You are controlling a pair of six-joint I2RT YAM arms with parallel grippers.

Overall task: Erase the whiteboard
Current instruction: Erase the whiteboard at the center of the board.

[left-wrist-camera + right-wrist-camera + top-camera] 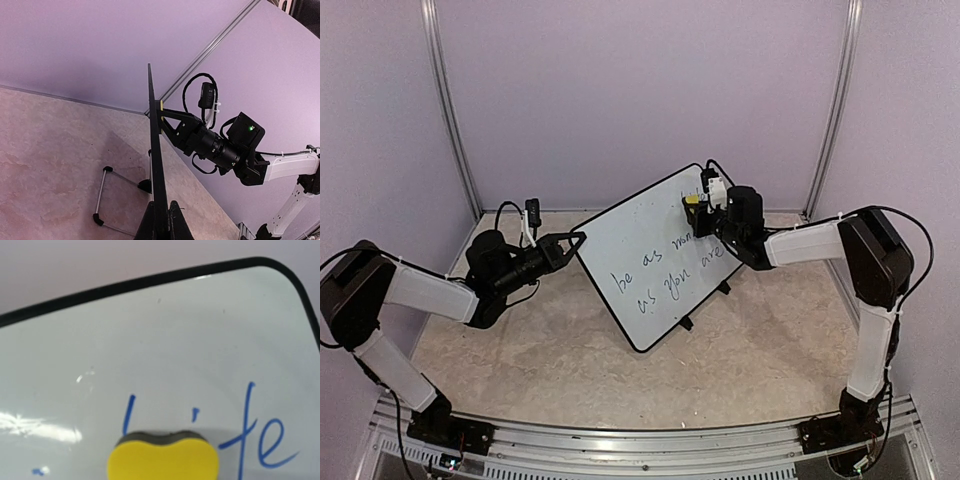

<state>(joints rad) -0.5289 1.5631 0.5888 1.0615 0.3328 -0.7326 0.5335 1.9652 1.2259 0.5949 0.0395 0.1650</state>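
Beige marbled tabletop (570,370); pale lilac walls (640,90) behind — slim metal posts (453,120) in the back corners.

Lab robot booth: plain lilac panels (640,90), aluminium posts (448,110).

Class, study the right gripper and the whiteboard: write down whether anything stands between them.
Only the yellow sponge the right gripper holds; its dark face appears to lie against the whiteboard over the blue writing. Nothing else visible intervenes.
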